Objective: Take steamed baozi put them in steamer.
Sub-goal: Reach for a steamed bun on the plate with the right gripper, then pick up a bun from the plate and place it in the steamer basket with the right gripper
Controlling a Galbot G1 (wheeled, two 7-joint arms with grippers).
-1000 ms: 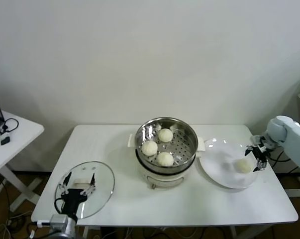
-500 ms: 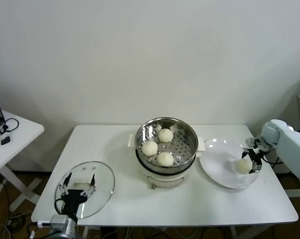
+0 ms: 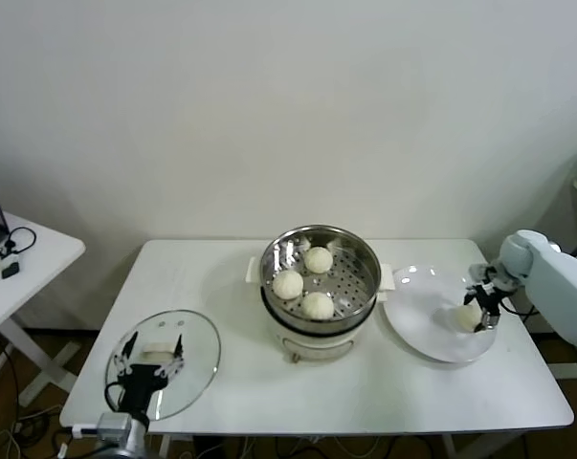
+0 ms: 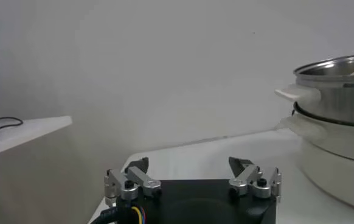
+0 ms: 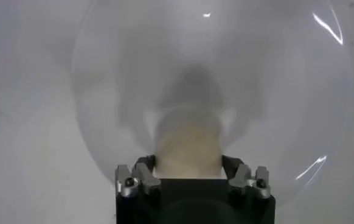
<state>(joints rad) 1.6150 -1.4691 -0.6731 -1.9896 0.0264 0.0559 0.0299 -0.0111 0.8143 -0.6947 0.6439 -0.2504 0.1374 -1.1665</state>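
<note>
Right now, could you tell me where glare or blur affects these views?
Head view: reflections on the steamer wall and glass lid. Right wrist view: bright glints on the plate rim; the baozi between the jaws is soft, casting a grey shadow. Left wrist view: mostly evenly lit.

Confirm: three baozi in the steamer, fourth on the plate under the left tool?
Wrong arm. The fourth baozi on the plate sits between the fingers of the right tool, as the head view shows. The left tool hovers over the glass lid. Three baozi in the steamer is right.
</note>
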